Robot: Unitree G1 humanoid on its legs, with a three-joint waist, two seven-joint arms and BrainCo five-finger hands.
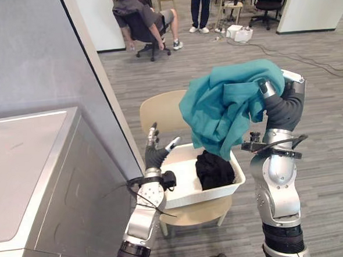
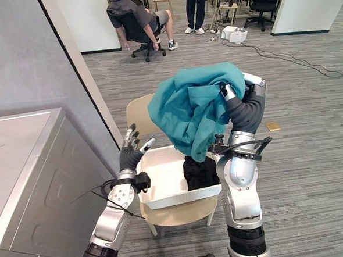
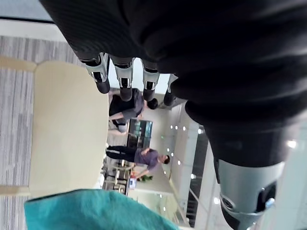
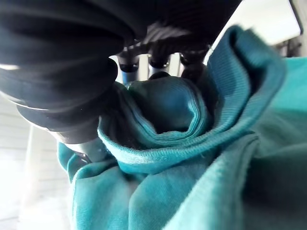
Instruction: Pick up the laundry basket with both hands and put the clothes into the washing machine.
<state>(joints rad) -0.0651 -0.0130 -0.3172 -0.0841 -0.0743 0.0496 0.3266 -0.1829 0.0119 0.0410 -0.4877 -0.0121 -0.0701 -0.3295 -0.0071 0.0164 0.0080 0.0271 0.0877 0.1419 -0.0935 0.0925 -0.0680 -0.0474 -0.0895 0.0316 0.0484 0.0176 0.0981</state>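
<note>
- The washing machine [image 1: 31, 172], a grey box with a flat top, stands closest, on the robot's left.
- The left hand [image 1: 154, 156] is raised just above the far left corner of the laundry basket [image 1: 213, 194]. Its fingers [image 3: 124, 85] are straight and spread, and they hold nothing.
- The laundry basket is white and rectangular. It sits on the seat of a beige chair [image 1: 159, 113], in front of the robot and to the right of the washing machine. Neither hand holds it.
- A black garment [image 1: 213, 169] lies bunched in the right half of the basket.
- The right hand [image 1: 279, 103] is lifted high above the right side of the basket. Its fingers [image 4: 156, 64] are curled into a teal garment [image 1: 222, 108] and clamp a fold of the cloth.
- The teal garment hangs from that hand in a loose bundle. Its lowest tip dangles over the black garment, and it covers part of the chair's backrest.
- Farther off, on the grey carpet floor [image 1: 323, 131], a person [image 1: 144, 16] sits in a dark office chair. Another person [image 1: 202, 7] stands a little to the right of them.
</note>
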